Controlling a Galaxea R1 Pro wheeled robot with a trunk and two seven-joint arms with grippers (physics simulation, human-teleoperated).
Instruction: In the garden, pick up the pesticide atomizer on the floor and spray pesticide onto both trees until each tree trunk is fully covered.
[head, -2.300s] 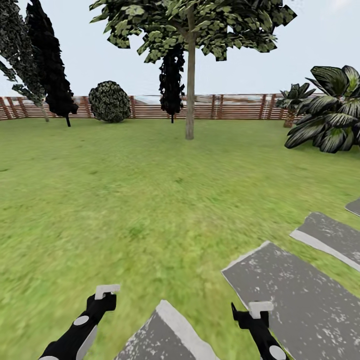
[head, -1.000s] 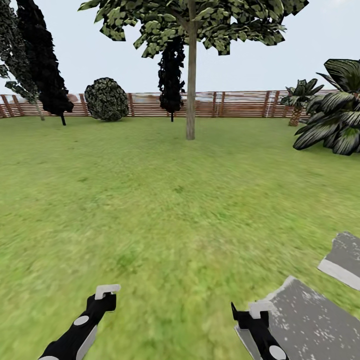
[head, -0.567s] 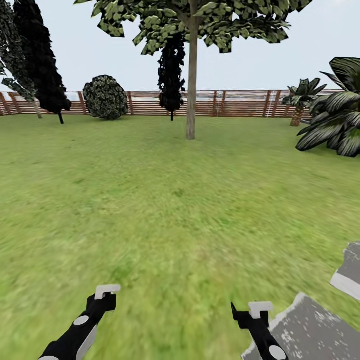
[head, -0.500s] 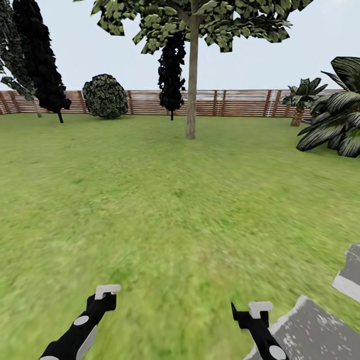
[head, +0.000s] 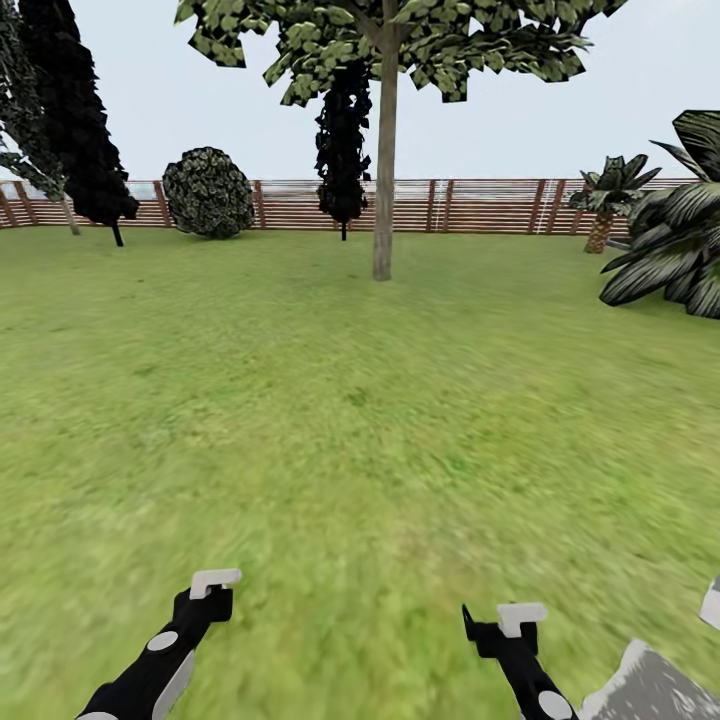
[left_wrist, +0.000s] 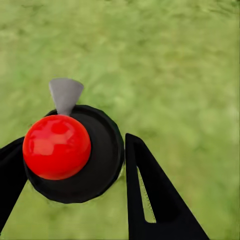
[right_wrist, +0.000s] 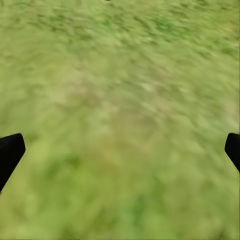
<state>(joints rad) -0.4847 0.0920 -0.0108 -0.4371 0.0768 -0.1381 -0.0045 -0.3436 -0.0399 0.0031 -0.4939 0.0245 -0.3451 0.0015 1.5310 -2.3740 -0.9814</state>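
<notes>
In the left wrist view the pesticide atomizer (left_wrist: 65, 150), with a black round body, a red ball cap and a grey nozzle, sits between my left gripper's two black fingers (left_wrist: 150, 190), which press on its sides above the grass. My left gripper (head: 205, 595) hangs low at the head view's lower left. My right gripper (head: 505, 630) is low at the lower right; in its wrist view (right_wrist: 120, 150) the fingertips stand wide apart over bare grass. One tree with a pale grey-beige trunk (head: 383, 190) stands far ahead on the lawn (head: 340, 400).
Grey paving slabs (head: 650, 690) show at the lower right corner. A brown slat fence (head: 480, 207) closes the far side. Dark cypresses (head: 80, 120), a round bush (head: 208, 194) and broad-leaved plants (head: 675, 240) stand along it. Open grass lies between me and the tree.
The whole head view has shifted: the paving slabs have slid down and right toward the corner, and the tree sits slightly nearer. Both arms keep the same pose.
</notes>
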